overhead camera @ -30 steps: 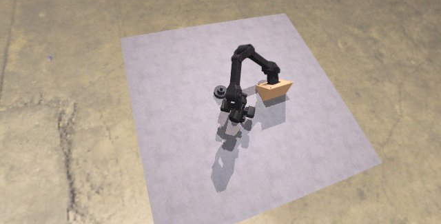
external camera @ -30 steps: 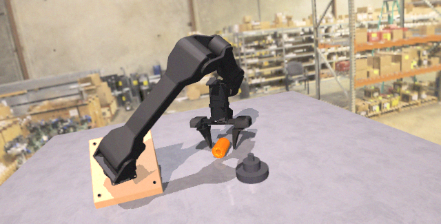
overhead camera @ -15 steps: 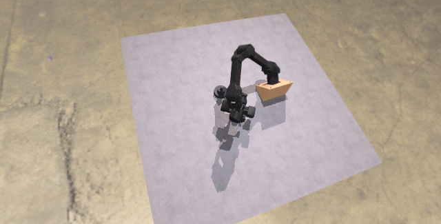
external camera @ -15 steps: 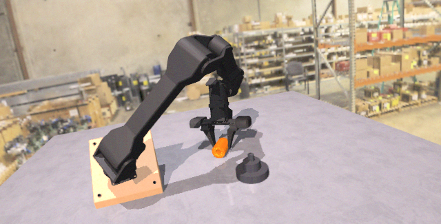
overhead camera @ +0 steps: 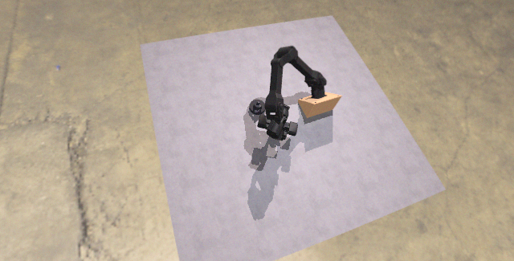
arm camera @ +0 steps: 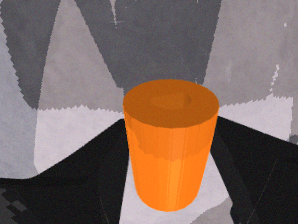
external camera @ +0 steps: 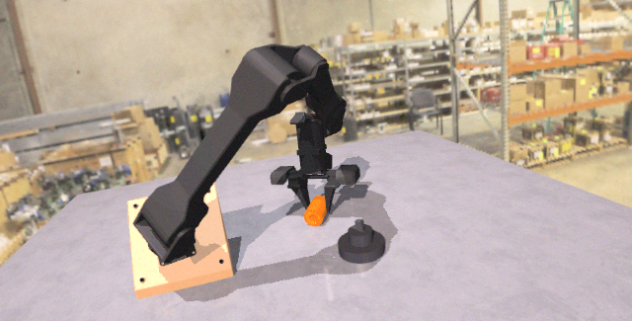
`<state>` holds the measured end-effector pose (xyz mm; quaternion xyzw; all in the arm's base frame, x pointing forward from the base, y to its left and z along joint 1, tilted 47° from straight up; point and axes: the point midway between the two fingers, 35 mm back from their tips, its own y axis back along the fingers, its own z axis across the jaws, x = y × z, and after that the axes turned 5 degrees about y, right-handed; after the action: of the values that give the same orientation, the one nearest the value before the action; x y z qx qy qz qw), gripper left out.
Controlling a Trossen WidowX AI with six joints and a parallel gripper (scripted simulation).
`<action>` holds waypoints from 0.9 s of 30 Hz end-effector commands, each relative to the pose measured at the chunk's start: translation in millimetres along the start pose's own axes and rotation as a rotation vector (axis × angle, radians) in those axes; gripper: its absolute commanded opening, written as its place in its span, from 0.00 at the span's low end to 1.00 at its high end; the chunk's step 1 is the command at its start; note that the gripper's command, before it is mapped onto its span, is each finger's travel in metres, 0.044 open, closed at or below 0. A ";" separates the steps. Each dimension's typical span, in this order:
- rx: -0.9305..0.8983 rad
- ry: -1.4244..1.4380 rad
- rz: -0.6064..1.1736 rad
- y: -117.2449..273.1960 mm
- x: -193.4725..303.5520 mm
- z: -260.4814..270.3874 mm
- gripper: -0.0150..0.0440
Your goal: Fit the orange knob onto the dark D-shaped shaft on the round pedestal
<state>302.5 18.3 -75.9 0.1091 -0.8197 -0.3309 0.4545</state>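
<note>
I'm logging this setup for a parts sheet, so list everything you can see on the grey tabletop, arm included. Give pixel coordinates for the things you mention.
Orange knob (external camera: 316,210) (arm camera: 170,150): one, orange, lying on its side between the claw's fingers.
Round pedestal with shaft (overhead camera: 253,112) (external camera: 361,253): one, dark grey, beside the claw.
Mounting block (overhead camera: 321,108) (external camera: 212,269): one, light orange, under the arm's foot.
Arm (overhead camera: 276,74) (external camera: 222,138): one, black, bent over the tabletop.
Claw (external camera: 318,207) (arm camera: 166,124): one, black, closed on the knob.

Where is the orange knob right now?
In the exterior and wrist views, the orange knob lies between the fingers of the gripper, near the round pedestal.
</note>
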 end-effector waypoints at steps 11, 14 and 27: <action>0.015 0.006 -0.232 7.1 13.9 2.2 0.56; 0.019 0.006 -0.283 8.1 17.0 2.5 0.56; 0.037 0.008 -0.507 10.8 31.1 3.6 0.56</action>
<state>286.8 13.4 -51.1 0.3016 -0.7782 -0.4118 0.3658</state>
